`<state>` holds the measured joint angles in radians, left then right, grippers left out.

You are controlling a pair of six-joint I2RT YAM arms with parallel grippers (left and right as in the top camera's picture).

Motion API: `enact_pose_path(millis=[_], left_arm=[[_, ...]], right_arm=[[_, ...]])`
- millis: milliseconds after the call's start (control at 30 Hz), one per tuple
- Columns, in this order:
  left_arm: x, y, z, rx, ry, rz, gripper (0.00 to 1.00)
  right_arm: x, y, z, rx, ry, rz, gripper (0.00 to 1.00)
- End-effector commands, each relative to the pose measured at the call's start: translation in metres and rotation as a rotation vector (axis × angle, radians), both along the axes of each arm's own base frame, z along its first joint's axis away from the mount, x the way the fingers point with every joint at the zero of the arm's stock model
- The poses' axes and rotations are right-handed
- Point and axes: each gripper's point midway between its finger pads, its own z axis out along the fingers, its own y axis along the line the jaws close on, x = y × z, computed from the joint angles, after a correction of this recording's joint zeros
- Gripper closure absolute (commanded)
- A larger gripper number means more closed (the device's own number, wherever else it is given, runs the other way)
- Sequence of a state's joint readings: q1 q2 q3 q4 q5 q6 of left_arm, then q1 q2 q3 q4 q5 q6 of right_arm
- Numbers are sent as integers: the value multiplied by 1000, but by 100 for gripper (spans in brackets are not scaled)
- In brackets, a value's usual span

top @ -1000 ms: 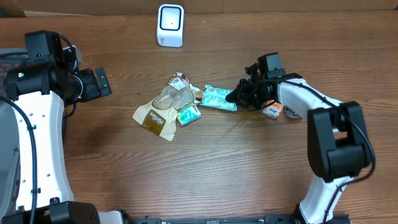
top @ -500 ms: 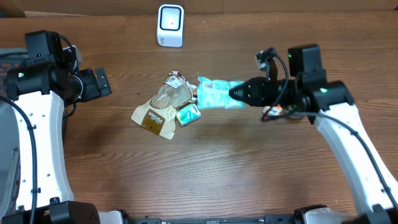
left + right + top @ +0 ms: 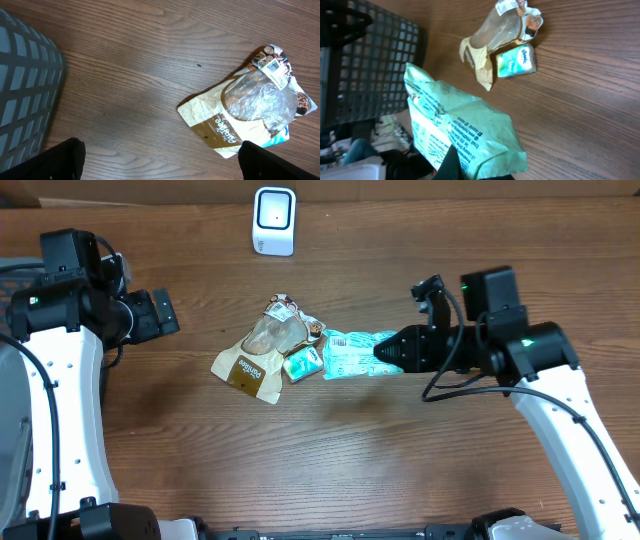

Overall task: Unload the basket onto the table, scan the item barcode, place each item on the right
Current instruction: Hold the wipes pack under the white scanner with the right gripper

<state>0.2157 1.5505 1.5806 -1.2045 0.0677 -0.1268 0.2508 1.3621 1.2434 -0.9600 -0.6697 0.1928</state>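
My right gripper (image 3: pixel 388 352) is clamped shut on one end of the mint-green crinkled plastic packet (image 3: pixel 347 353). The packet sticks out leftward from the gripper and looks lifted off the brown wooden bench (image 3: pixel 330 450), with a shadow under it. The right wrist view shows printed text on the packet (image 3: pixel 462 132), but I can't make out a barcode.

The packet's free end is just beside the small green-and-white box (image 3: pixel 303 363). That box lies against the crumpled brown-and-clear snack pouch (image 3: pixel 256 355). The white scanner (image 3: pixel 274 220) stands at the far edge of the bench, well apart from the packet.

My left gripper (image 3: pixel 160 311) is spread wide and holds nothing, off to the left of the pouch. The left wrist view shows the pouch (image 3: pixel 247 112) and a dark mesh basket (image 3: pixel 25 95) at the left edge.
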Motion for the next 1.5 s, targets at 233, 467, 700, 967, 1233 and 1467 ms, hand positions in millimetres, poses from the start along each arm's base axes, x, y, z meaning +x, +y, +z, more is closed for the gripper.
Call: enact_pose_path(millis=[233, 467, 700, 967, 1233, 1467], left_arm=[[1, -3, 4, 4, -13, -19, 0], [1, -3, 4, 4, -13, -19, 0], [1, -3, 4, 4, -13, -19, 0], [1, -3, 4, 4, -13, -19, 0], [1, -3, 4, 4, -13, -19, 0], [1, -3, 4, 4, -13, -19, 0]], right_arm=[[42, 22, 26, -210, -17, -100, 96], [125, 49, 50, -436, -162, -136, 96], [229, 57, 35, -734, -526, -229, 96], [299, 93, 25, -916, -887, -156, 96], [330, 123, 41, -997, -1176, -28, 96], [341, 151, -6, -1225, -1354, 374, 89]])
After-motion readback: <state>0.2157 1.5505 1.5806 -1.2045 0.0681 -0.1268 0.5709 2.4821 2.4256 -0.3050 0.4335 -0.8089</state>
